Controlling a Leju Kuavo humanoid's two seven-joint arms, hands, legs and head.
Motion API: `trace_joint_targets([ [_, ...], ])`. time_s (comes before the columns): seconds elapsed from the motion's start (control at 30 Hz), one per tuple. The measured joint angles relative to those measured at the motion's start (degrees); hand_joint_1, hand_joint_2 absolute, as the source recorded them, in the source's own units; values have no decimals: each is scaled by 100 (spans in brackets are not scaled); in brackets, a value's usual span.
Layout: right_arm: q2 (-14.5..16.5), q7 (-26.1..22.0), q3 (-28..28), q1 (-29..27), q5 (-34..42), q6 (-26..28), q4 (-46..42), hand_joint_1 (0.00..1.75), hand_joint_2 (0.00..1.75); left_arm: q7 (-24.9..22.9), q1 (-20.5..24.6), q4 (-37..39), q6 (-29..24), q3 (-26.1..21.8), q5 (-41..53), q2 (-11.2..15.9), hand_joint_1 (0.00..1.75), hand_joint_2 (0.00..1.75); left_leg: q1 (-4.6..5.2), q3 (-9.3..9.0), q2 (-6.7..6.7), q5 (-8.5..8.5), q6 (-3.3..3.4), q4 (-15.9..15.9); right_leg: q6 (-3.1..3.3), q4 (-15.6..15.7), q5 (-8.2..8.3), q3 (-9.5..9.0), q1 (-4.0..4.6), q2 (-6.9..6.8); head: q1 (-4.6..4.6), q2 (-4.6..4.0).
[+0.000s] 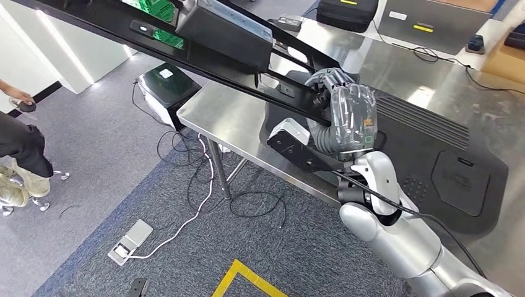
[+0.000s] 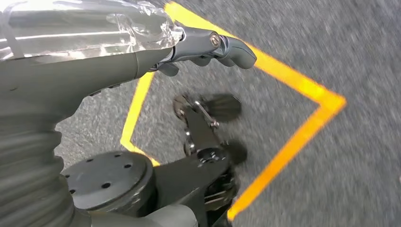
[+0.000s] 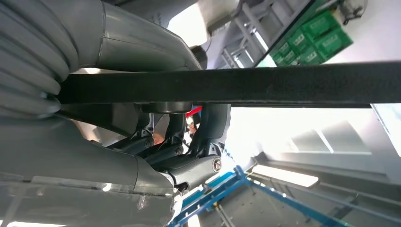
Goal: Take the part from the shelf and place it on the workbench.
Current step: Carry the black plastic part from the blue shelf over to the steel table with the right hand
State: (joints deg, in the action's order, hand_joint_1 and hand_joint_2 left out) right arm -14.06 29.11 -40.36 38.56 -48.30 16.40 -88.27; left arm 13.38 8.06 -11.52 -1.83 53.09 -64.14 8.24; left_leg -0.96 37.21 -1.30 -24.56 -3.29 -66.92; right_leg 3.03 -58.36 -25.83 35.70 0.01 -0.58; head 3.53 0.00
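We see the right hand [image 1: 347, 114] raised over the steel workbench [image 1: 238, 120], its fingers wrapped round a long black part [image 1: 204, 55], a frame of flat bars with a boxy housing near its middle. The part hangs in the air, tilted, running from the hand up toward the picture's upper left, above the bench edge and the floor. In the right wrist view the dark fingers [image 3: 208, 127] curl up around one black bar [image 3: 265, 85], so the hold is firm. The left hand [image 2: 208, 47] hangs over grey carpet with yellow tape lines [image 2: 293, 85]; its fingers are curled in a little with nothing between them.

Containers: green crates [image 1: 158, 9] show behind the part, and again in the right wrist view [image 3: 317, 42]; their contents we cannot tell. A black case [image 1: 347, 11] lies at the far end of the bench. A black moulded mat [image 1: 446, 167] covers part of the bench.

Labels: a white tag on the black box [image 1: 166, 86] beside the bench, too small to read.

A person [image 1: 21, 145] sits at the left edge.
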Motion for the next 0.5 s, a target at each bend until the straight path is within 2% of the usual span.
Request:
trace_joint_targets([
  [0.03, 4, 0, -8, 6, 2, -2, 3, 175, 175, -2, -1, 0, 1, 0, 2, 0, 0, 175, -2, 195, 45, -170, -12, -404, 13, -6, -2, 0, 3, 43, -36, 0],
  [0.07, 6, 0, -15, 5, 5, -4, 8, 175, 175, -5, -6, 0, 1, 0, 4, 0, 0, 175, -3, 358, 66, -265, -20, -721, 18, -14, -5, 0, 6, 91, -67, 0],
  [0.1, 7, 1, -20, 5, 8, -5, 15, 175, 175, -8, -10, 0, 1, 0, 4, 0, 0, 175, -3, 444, 76, -256, -22, -864, 20, -25, -8, 1, 9, 142, -91, 0],
  [0.13, 7, 1, -22, 5, 10, -6, 21, 175, 175, -11, -11, 0, 1, 0, 5, 1, 0, 175, -6, 421, 82, -133, -19, -773, 19, -37, -12, 1, 9, 194, -114, 0],
  [0.2, 8, -2, -24, 9, 15, -5, 30, 175, 175, -12, -4, 0, 1, 0, 7, 3, 0, 175, -22, 128, 161, 276, -2, -66, 3, -62, -24, 1, 0, 291, -162, 0],
  [0.27, 12, -5, -27, 22, 20, -3, 34, 175, 175, -11, 1, 0, 1, 0, 8, 4, 0, 175, -37, -127, 299, 514, 29, 574, -41, -101, -34, 33, 7, 379, -210, 0],
  [0.3, 15, -6, -29, 29, 22, -2, 37, 175, 175, -11, 1, 0, 1, 0, 10, 4, 0, 175, -34, -169, 344, 534, 53, 703, -69, -109, -32, 52, 8, 415, -220, 0],
  [0.37, 19, -4, -32, 35, 24, -1, 43, 175, 175, -13, 3, 0, 2, 0, 14, 4, 0, 175, -18, -176, 301, 545, 117, 737, -134, -101, -17, 75, 0, 477, -218, 0],
  [0.4, 19, -2, -32, 36, 24, 0, 46, 175, 175, -16, 7, 0, 2, 0, 15, 3, 0, 175, -18, -186, 265, 560, 155, 758, -162, -127, -41, 83, -6, 453, -214, 0],
  [0.43, 19, -1, -31, 40, 24, 1, 51, 175, 175, -19, 13, 0, 3, 0, 16, 3, 0, 175, -23, -195, 231, 577, 193, 780, -191, -229, -116, 124, -7, 392, -197, 0],
  [0.5, 19, 0, -32, 43, 25, 3, 63, 175, 175, -22, 21, 0, 3, 0, 18, 2, 0, 175, -24, -206, 162, 597, 245, 810, -238, -780, -437, 357, -16, 212, -141, 0],
])
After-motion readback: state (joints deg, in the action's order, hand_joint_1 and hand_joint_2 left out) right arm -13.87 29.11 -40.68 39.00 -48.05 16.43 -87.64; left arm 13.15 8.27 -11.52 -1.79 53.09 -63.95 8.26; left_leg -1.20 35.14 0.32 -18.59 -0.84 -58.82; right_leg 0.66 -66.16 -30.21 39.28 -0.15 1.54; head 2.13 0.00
